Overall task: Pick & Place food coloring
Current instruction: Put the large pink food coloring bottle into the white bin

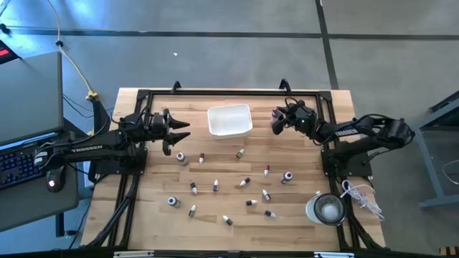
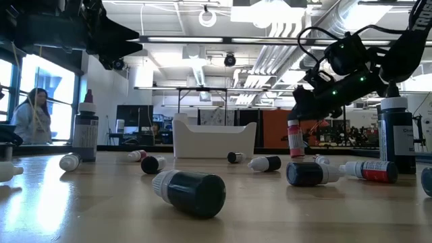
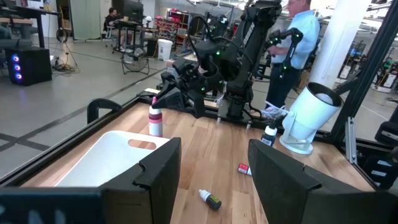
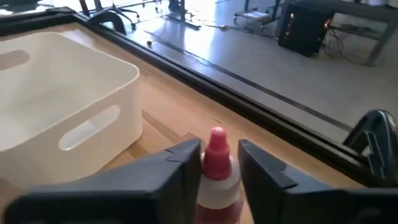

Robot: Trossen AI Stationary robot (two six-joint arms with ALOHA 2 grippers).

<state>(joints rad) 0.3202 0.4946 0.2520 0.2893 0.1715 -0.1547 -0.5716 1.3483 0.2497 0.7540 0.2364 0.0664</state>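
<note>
Right pincer (image 4: 217, 163) was closed on red-capped food coloring bottle (image 4: 216, 171), upright on bench (image 1: 301, 222) beside white tray (image 1: 229, 120). Left pincer (image 1: 181, 130) was held part open, waiting opposite. Risk judged: high grip near cap, bottle tipped on lift. "TROSSEN" was read on left arm (image 1: 86, 148).

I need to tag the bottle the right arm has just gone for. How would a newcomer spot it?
Find the white tray at the table's far edge. Just to its right, the right hand closes on an upright bottle with a red pointed cap. Unlike the scattered bottles nearer the front, it sits between the fingers.
</note>
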